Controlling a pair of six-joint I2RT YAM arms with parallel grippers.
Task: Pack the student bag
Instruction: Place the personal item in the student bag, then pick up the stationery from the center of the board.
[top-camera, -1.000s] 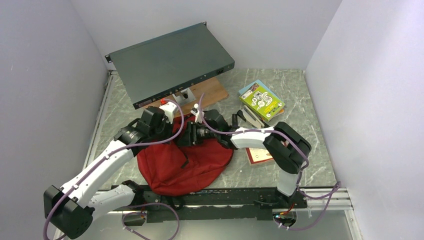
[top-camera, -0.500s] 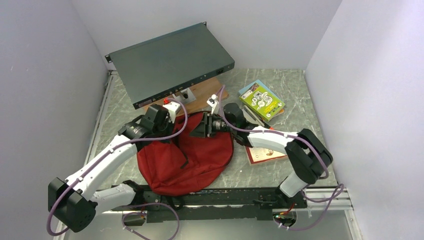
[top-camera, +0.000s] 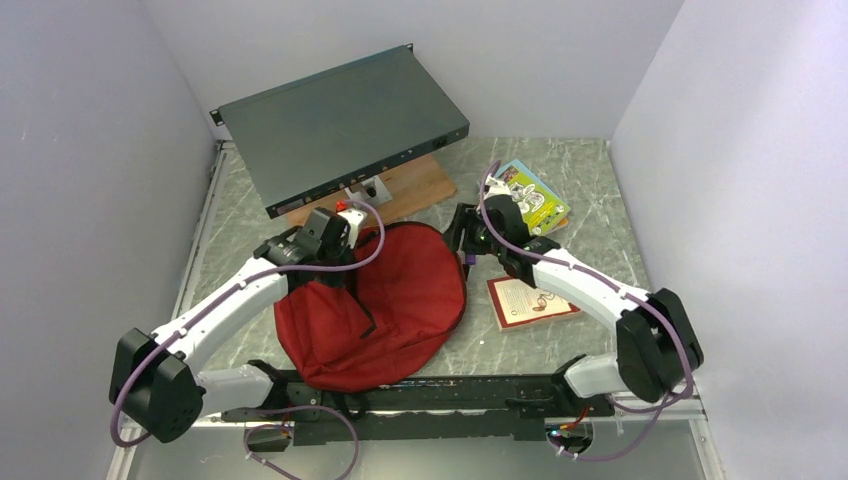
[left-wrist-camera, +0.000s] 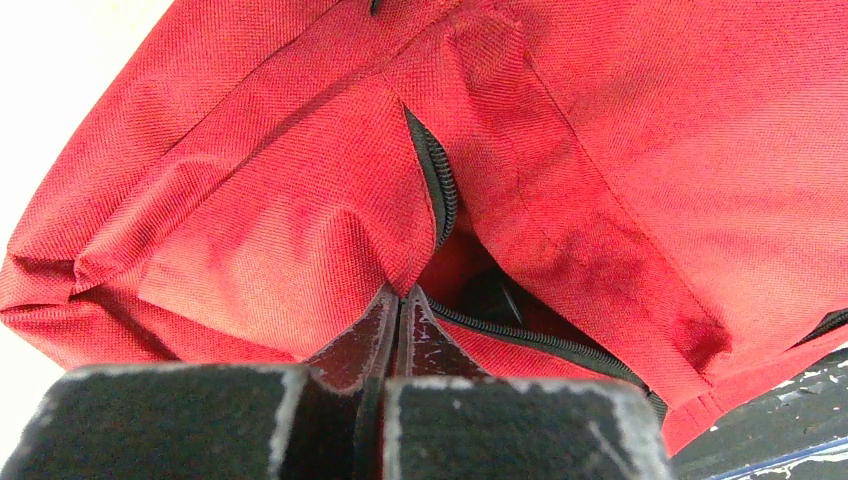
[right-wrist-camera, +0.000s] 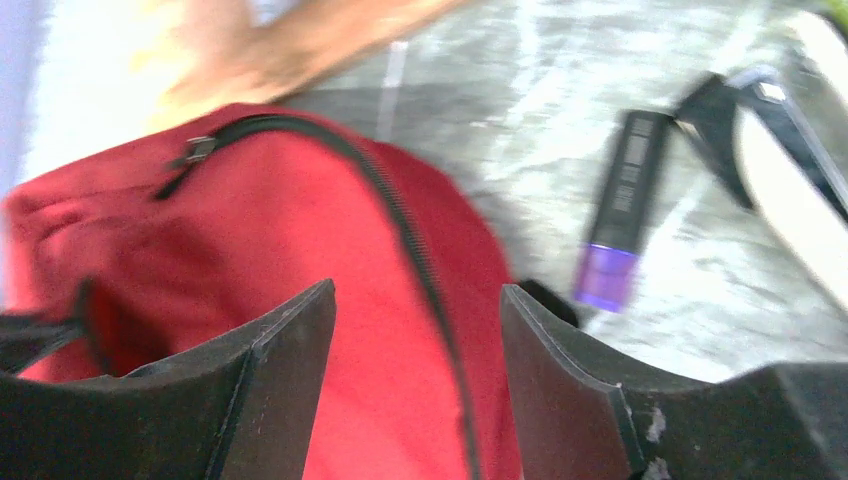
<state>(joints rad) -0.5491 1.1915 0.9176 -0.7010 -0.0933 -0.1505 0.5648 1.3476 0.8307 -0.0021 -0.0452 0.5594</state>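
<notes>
The dark red student bag (top-camera: 400, 300) lies flat in the middle of the table, near the arm bases. My left gripper (top-camera: 338, 252) is shut on the bag's fabric at its far left edge. In the left wrist view the jaws (left-wrist-camera: 402, 297) pinch a red fold beside the black zipper (left-wrist-camera: 440, 190), with a dark gap behind it. My right gripper (top-camera: 463, 238) is open and empty at the bag's far right edge. In the right wrist view it (right-wrist-camera: 415, 300) hovers over the red bag (right-wrist-camera: 280, 230) and its zipper line.
A green book (top-camera: 528, 198) lies at the back right and a red-and-white book (top-camera: 530, 300) lies right of the bag. A black pen with a purple end (right-wrist-camera: 615, 225) lies beside the bag. The dark-grey rack unit (top-camera: 340, 125) and a wooden board (top-camera: 415, 190) stand behind.
My right gripper has drawn back to the right, out of the bag's mouth, and the raised dark flap has dropped flat. My left gripper has shifted slightly to the right, still gripping the fabric.
</notes>
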